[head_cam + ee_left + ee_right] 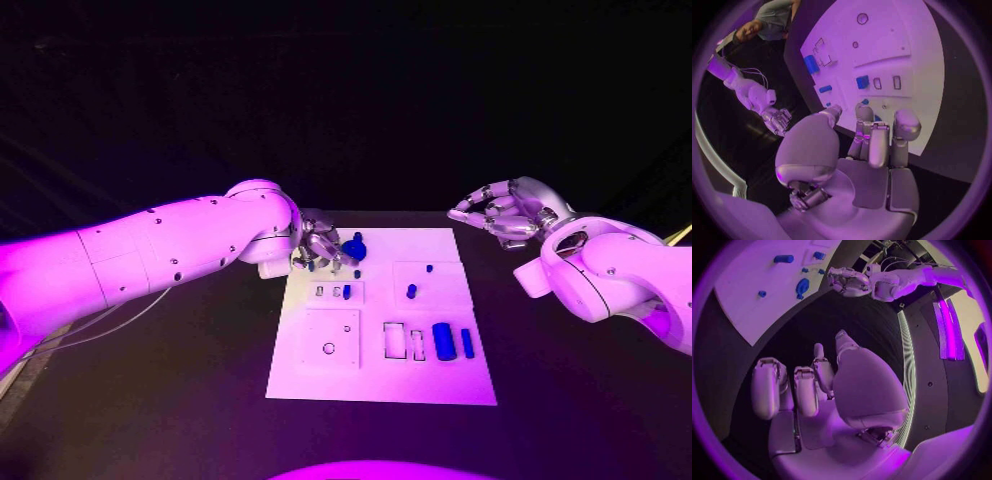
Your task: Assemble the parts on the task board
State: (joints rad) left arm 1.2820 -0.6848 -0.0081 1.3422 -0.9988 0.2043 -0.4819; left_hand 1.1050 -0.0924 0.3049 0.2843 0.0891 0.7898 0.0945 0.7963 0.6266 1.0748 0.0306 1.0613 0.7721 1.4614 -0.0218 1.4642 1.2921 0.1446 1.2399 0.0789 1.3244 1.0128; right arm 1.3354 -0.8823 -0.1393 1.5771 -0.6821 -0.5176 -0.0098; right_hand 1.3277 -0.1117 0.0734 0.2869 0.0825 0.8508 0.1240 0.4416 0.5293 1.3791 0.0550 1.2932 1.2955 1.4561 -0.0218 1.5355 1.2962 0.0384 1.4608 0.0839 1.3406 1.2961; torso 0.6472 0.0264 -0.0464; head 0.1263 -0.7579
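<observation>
Head view: small, rigid, dark blue plastic knob (355, 246), at the white task board (447, 380)'s twelve o'clock edge, is best pinched by its sides; left hand (319, 250) is hovering spread and empty, right hand (505, 213) curled and empty.

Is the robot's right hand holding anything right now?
No. The right hand holds nothing, its fingers curled above the bare black table, beside the task board.

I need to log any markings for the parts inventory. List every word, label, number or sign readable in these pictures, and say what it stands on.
None can be read.
Task board: plain white, with outlined recesses and no print that shows.
Blue parts: no marking visible.
Left hand and right hand: no lettering or logo visible.
</observation>
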